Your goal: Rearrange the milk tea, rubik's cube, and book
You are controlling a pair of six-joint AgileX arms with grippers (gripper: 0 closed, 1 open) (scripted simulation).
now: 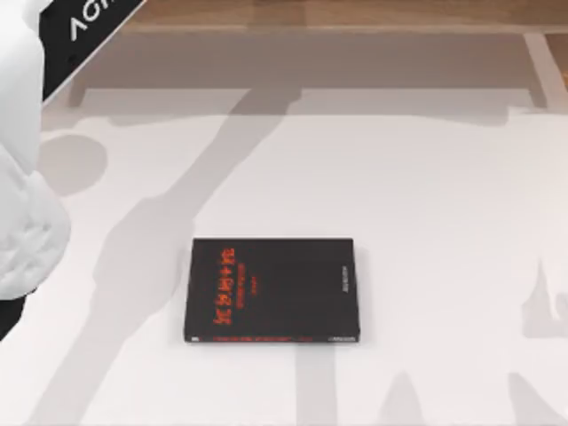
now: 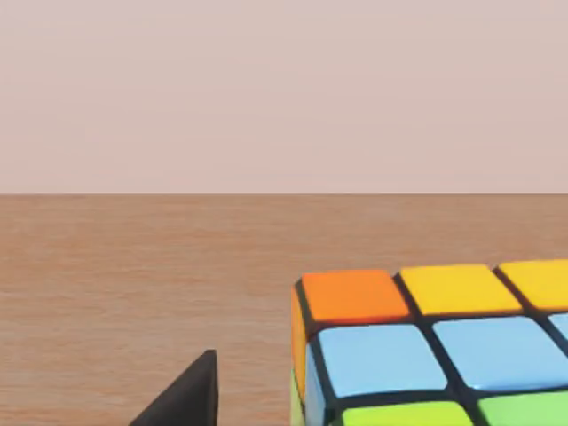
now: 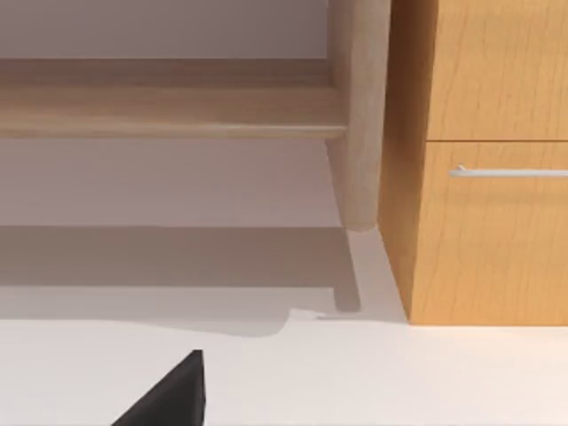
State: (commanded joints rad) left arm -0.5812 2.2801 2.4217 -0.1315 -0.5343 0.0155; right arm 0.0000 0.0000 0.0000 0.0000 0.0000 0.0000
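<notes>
Top view showed a white desk (image 1: 426,195) with a black book (image 1: 273,290) bearing red characters lying flat near the middle. Our left arm (image 1: 22,177) stood at the left edge, a bulky white shape; its pincer lay beyond that frame.

The left wrist view looked level across a brown wooden surface (image 2: 133,284). The cube (image 2: 426,346) sat very close to the lens, with orange, yellow, light-blue and green squares. One dark fingertip (image 2: 191,395) was beside it, apart. We could not tell whether the left pincer was open or closed on the cube.

The right wrist view showed one dark fingertip (image 3: 173,395) above the desk, facing a wooden cabinet (image 3: 488,160); that pincer's state was likewise unclear, and the arm seemed idle.

We judged the step to be handling the cube. Doing it well meant squaring the fingers on flat opposite faces, not edges, and setting it down level, clear of the black book.
</notes>
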